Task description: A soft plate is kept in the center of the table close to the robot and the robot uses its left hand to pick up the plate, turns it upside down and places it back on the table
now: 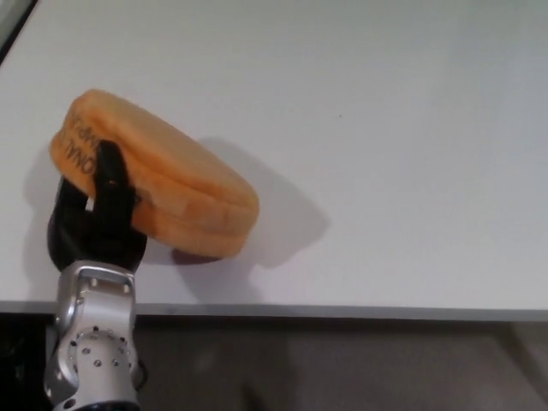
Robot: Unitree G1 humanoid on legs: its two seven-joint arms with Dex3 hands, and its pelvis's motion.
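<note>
A dark gap was seen below the near edge of a smooth white table (385, 171). Near the table's near left corner, a soft, thick, round orange plate (163, 184) was held tilted, pinched at its left rim by the black left hand (94, 223). Black lettering on the rim was only partly shown and could not be read.

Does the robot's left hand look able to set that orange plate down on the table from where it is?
Probably yes. The robot hand already grips the plate near its left edge, and the white table beneath it shows nothing in the way.
</note>
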